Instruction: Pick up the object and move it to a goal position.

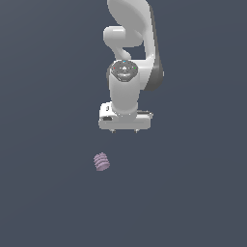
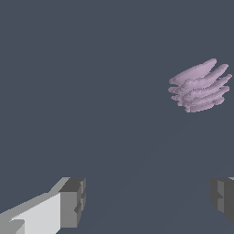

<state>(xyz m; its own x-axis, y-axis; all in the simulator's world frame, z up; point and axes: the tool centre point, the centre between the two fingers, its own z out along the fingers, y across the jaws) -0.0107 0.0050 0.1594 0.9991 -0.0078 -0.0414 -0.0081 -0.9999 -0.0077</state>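
The object (image 1: 102, 162) is a small pale purple ribbed stubby cylinder lying on the dark grey floor. It sits below and toward the exterior view's left of my white gripper (image 1: 124, 130). The gripper hangs above the floor with only two short fingertips showing under its body. In the wrist view the object (image 2: 199, 86) lies apart from the gripper (image 2: 148, 201), beyond the gap between the fingers. The two grey fingertips (image 2: 73, 202) stand wide apart with nothing between them. The gripper is open and empty.
The white arm (image 1: 129, 43) rises behind the gripper toward the top of the exterior view. The floor (image 1: 193, 193) is a plain dark grey surface. No goal marker shows.
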